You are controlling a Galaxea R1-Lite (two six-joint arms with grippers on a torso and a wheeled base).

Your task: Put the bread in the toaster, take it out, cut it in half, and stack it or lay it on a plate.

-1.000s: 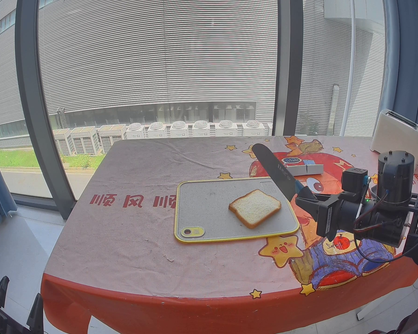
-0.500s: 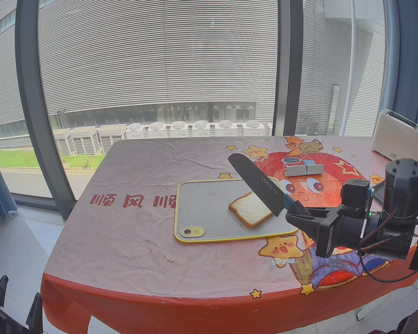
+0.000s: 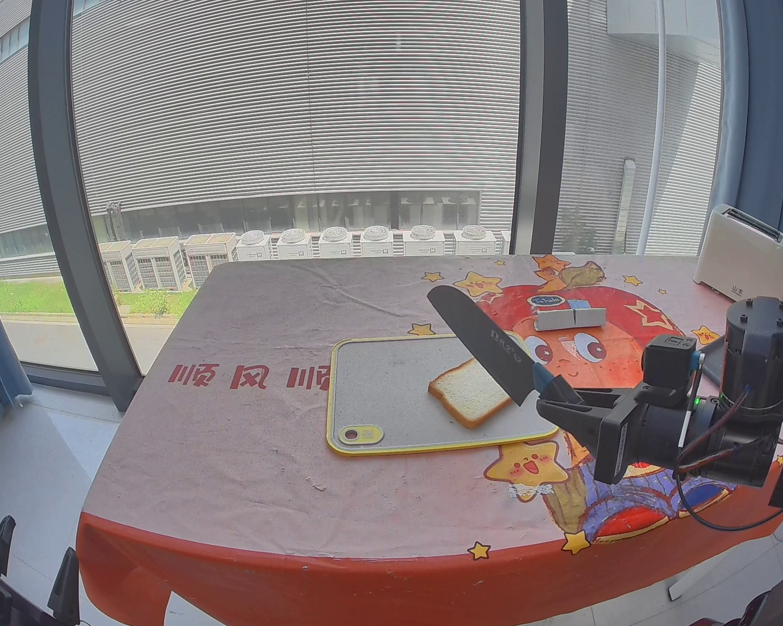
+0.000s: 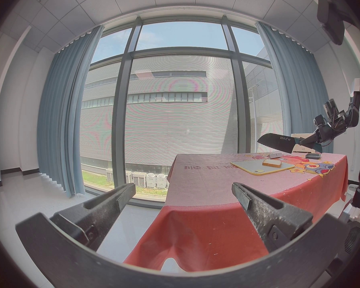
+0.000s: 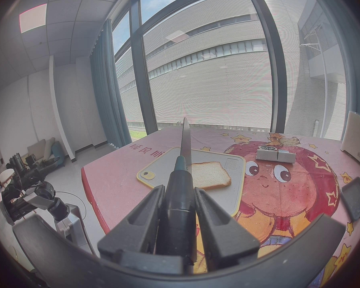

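A toasted bread slice [image 3: 461, 393] lies flat on the grey, yellow-rimmed cutting board [image 3: 383, 393] at mid-table. My right gripper [image 3: 558, 400] is shut on the handle of a black-bladed knife [image 3: 483, 341], just off the board's right edge. The blade slants up and left, hanging above the slice's right part and hiding it from the head camera. From the right wrist, the knife [image 5: 185, 141] points over the bread [image 5: 208, 175], gripper [image 5: 178, 193] clamped on the handle. The white toaster [image 3: 744, 254] stands at the far right. My left gripper [image 4: 183, 189] hangs open below the table's near-left corner.
A small grey block with a dark top [image 3: 570, 315] sits behind the board. A dark tray [image 5: 355, 197] lies on the table to the right, near the toaster [image 5: 358, 141]. Bare printed cloth stretches left of the board. Windows close off the far side.
One second ago the knife was farther right, beside the bread. It has swung left over the slice with the right arm, and has barely moved in the last half second.
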